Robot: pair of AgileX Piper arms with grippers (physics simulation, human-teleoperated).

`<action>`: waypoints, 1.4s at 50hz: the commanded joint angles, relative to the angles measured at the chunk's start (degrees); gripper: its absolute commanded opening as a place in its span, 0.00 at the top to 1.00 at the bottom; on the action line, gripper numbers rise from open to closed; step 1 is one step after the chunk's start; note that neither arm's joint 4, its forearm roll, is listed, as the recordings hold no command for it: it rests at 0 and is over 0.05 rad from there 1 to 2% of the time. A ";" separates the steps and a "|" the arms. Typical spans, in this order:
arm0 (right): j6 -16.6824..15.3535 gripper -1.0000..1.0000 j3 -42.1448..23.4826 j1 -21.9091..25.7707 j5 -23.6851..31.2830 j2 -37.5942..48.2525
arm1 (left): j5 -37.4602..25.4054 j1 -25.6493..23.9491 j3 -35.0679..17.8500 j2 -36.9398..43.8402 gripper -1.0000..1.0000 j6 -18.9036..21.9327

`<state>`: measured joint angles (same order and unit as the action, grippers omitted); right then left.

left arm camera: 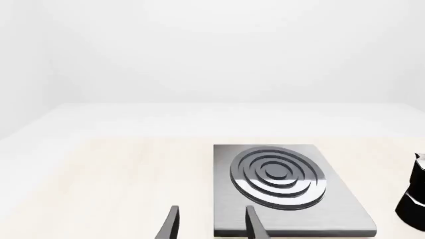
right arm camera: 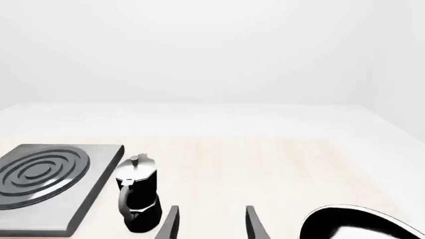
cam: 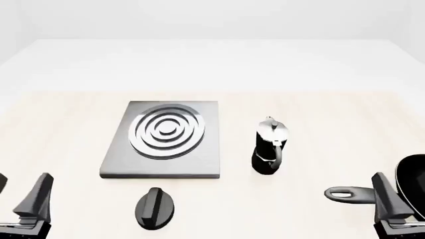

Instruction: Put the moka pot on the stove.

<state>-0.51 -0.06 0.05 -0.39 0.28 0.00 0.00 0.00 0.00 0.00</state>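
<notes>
The moka pot (cam: pixel 269 147) stands upright on the light table, black with a silver lid and black handle, just right of the stove (cam: pixel 202 149). The stove is a flat grey slab with silver rings. Both arms sit low at the near edge, well short of the pot. My left gripper (cam: pixel 23 185) is open at the near left, and its wrist view shows the stove (left arm camera: pixel 335 209) ahead and the pot (left arm camera: pixel 415 199) at the picture's edge. My right gripper (cam: pixel 402 185) is open at the near right. Its wrist view shows the pot (right arm camera: pixel 137 195) and the stove (right arm camera: pixel 96 189) off to one side.
A black oval knob (cam: pixel 156 208) lies on the table in front of the stove. A black frying pan (cam: pixel 413 184) sits at the near right by my right gripper, its long handle (cam: pixel 347 193) pointing left; the pan (right arm camera: pixel 362 225) also shows in the right wrist view.
</notes>
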 commanded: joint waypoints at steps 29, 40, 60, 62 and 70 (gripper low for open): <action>-4.76 0.00 -0.79 8.93 -14.92 16.66 | 0.00 0.00 0.00 0.00 0.00 0.00; -3.84 0.00 -0.61 12.01 -19.58 21.91 | 0.00 0.00 0.00 0.00 0.00 0.00; -2.81 0.00 0.04 16.67 -30.31 33.62 | 0.00 0.00 0.00 0.00 0.00 0.00; -2.79 0.00 0.04 16.88 -31.35 34.75 | 0.00 0.00 0.00 0.00 0.00 0.00; -2.38 0.00 0.05 17.88 -35.81 39.52 | 0.00 0.00 0.00 0.00 0.00 0.00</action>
<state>-3.35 -0.09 16.40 -31.00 34.20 0.00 0.00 0.00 0.00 0.00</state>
